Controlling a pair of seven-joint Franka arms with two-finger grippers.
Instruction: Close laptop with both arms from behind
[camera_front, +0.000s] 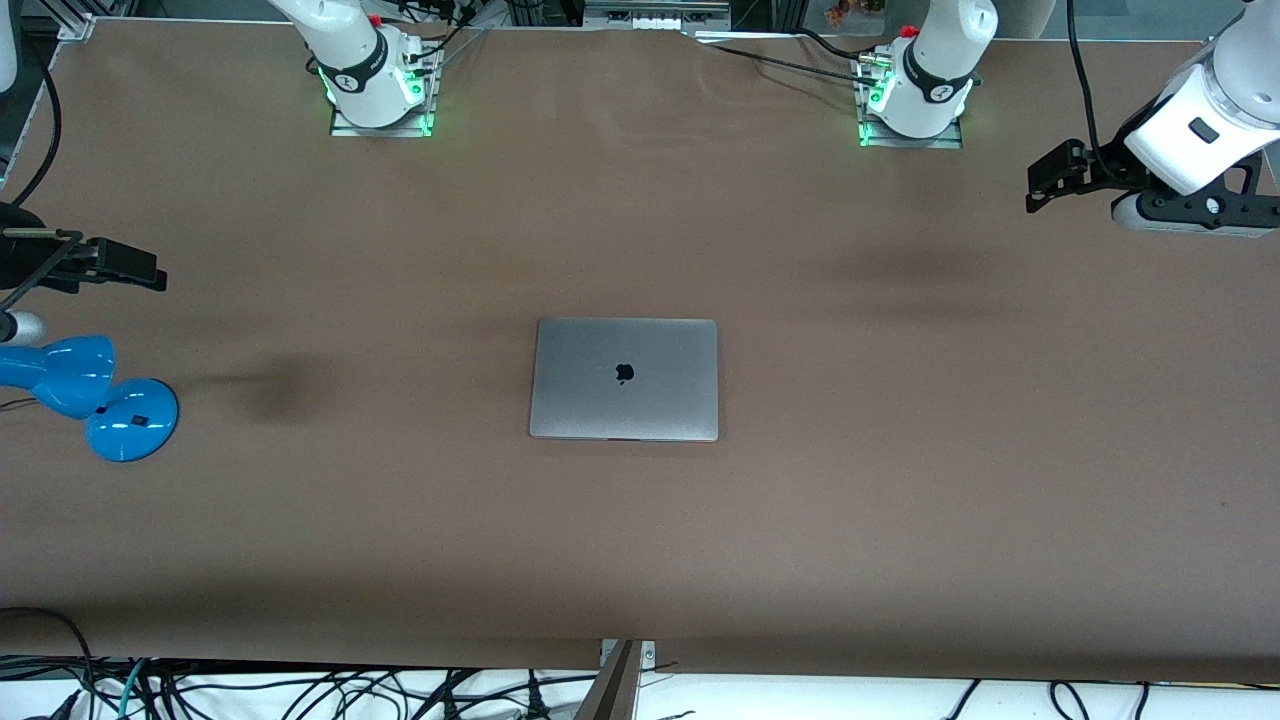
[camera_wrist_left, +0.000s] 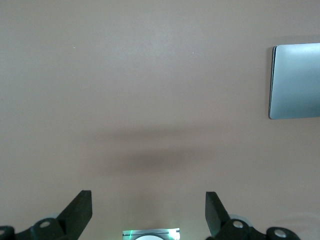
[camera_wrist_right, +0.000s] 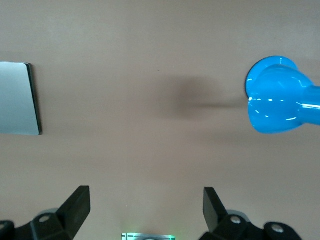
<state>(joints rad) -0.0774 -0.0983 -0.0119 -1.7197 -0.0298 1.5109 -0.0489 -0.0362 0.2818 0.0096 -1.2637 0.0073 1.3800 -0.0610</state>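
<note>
The laptop lies shut, lid up, long axis along the worktop. Left hand and right hand hover wide apart over bare worktop.

Even overhead light, soft arm shadows on the table (sharp focus throughout).
</note>
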